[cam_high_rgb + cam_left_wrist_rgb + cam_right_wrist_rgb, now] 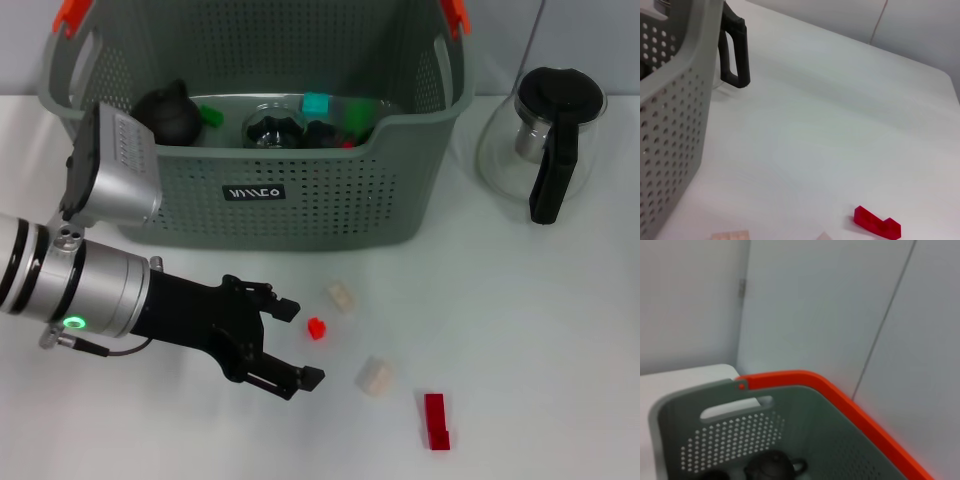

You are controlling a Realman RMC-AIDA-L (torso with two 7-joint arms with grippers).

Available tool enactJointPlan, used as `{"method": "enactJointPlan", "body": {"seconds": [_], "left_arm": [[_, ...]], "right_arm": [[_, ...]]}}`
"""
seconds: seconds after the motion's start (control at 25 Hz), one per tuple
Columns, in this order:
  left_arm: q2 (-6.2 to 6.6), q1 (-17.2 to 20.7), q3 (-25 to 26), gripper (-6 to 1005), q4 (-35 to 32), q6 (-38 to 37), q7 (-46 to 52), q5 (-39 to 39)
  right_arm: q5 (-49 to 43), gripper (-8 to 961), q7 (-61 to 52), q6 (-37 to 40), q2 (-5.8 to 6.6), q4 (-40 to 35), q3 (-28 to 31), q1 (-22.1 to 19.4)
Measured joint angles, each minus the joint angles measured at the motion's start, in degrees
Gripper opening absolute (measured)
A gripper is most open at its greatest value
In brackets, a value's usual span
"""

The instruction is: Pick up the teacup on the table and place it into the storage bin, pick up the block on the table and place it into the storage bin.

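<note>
Left gripper (292,345) sits low over the table (540,330) in front of the storage bin (300,215), jaws spread wide with nothing between them, opening aimed at the small red block (317,328), which lies just off the upper fingertip. Judgement: this is the approach for a block pick, fingers set to straddle that piece before closing.

4 loose pieces on the table: the red block, a cream block (341,296) just beyond it toward the bin, another cream block (376,376) near the lower fingertip, and a flat red brick (435,421) farther off to the right. All are apart from each other, though the 2 cream ones are close enough to get nudged if the jaws sweep wide.

The bin already holds dark rounded items and coloured bits, including a dark teapot-like vessel (170,113); whether one of them is the teacup I cannot tell (no cup is visible on the table, so that half looks done).

A glass carafe (545,140) stands right of the bin, not part of the job.

The right gripper is not in the head view; its wrist camera looks down over the bin rim (805,377), so the arm seems to be moving high near the bin. Its jaws are not shown.
</note>
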State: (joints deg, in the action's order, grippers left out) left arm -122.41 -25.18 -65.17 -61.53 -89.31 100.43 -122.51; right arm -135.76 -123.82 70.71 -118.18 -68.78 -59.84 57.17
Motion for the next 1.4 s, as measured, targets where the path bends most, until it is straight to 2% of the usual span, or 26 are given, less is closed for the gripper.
{"method": "enactJointPlan", "body": {"seconds": [0.12, 0.24, 0.36, 0.48, 0.64, 0.76, 0.96, 1.4], "left_arm": [[0.13, -0.11, 0.38, 949, 0.00, -0.12, 0.11, 0.21], [0.17, -0.17, 0.56, 949, -0.15, -0.27, 0.17, 0.25], [0.24, -0.14, 0.56, 949, -0.26, -0.59, 0.16, 0.35], [0.32, 0.09, 0.61, 949, -0.30, -0.63, 0.01, 0.39], [0.45, 0.15, 0.67, 948, -0.30, -0.53, -0.04, 0.43], [0.50, 0.04, 0.67, 948, -0.14, -0.33, -0.05, 0.42], [0.34, -0.18, 0.66, 948, -0.04, -0.19, 0.11, 0.07], [-0.04, 0.29, 0.65, 948, 0.14, -0.16, 0.46, -0.01]], "right_arm": [[0.64, 456, 0.62, -0.33, -0.31, -1.11, 0.33, -0.96], [4.70, 549, 2.47, 1.44, -0.55, -4.62, 0.66, -3.83], [11.70, 642, 6.32, 8.45, -0.56, -8.66, 0.66, -8.43], [15.42, 742, 10.26, 18.97, -0.64, -12.79, 0.28, -13.78], [13.46, 896, 15.04, 30.41, -1.65, -17.63, -1.38, -20.47], [10.02, 900, 15.62, 33.85, -1.84, -18.37, -4.19, -23.33], [2.93, 904, 12.57, 33.60, -1.96, -14.78, -11.43, -23.62], [-1.36, 912, 10.06, 23.45, -2.11, -2.05, -24.45, -19.43]]}}
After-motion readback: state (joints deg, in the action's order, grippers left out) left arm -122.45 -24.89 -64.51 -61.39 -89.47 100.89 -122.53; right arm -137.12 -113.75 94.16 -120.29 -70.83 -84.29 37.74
